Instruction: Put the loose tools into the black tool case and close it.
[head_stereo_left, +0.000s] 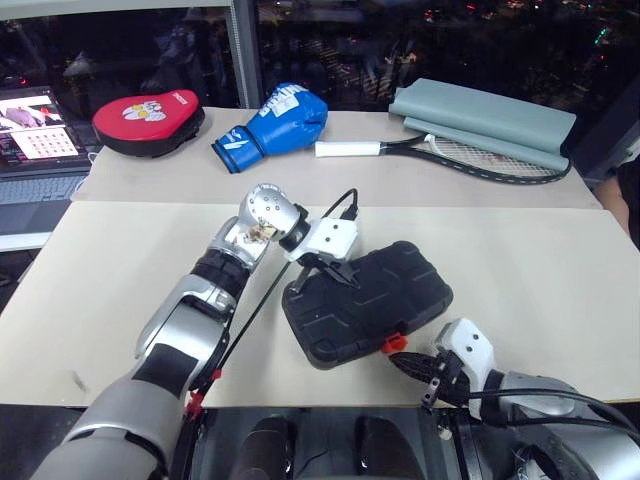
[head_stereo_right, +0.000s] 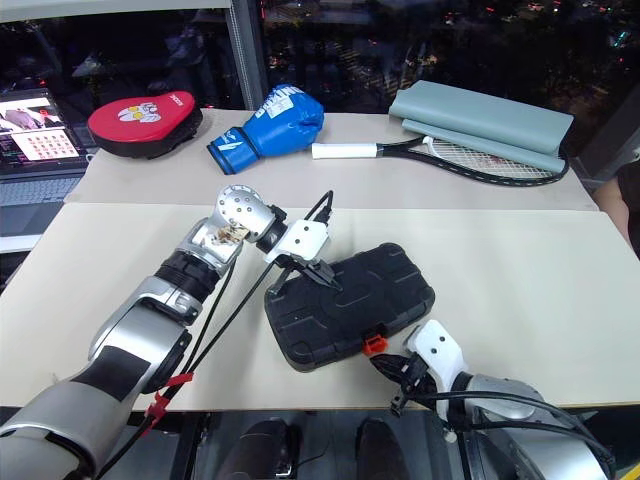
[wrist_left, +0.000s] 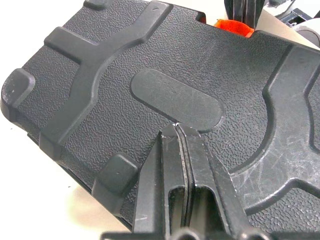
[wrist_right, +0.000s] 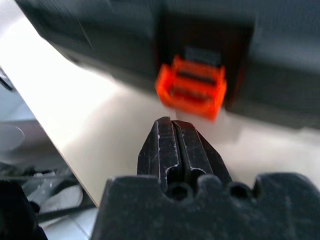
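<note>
The black tool case (head_stereo_left: 385, 285) lies closed on the beige table, skewed, with its ribbed lid facing up. Its orange latch (head_stereo_left: 393, 343) sits on the side nearest the table's front edge. My left gripper (head_stereo_left: 345, 278) is shut, and its tips rest on the lid near the smooth oval panel (wrist_left: 175, 97). My right gripper (head_stereo_left: 400, 363) is also shut and empty. It hovers at the table's front edge, just short of the latch (wrist_right: 192, 89) and pointing at it. The loose tools are out of view.
On the far table lie a red oval pad (head_stereo_left: 148, 122), a blue boxing glove (head_stereo_left: 275, 125), a racket (head_stereo_left: 470, 155) and a folded grey-green cover (head_stereo_left: 485, 120). A laptop (head_stereo_left: 35, 150) stands at the far left. The case lies close to the table's front edge.
</note>
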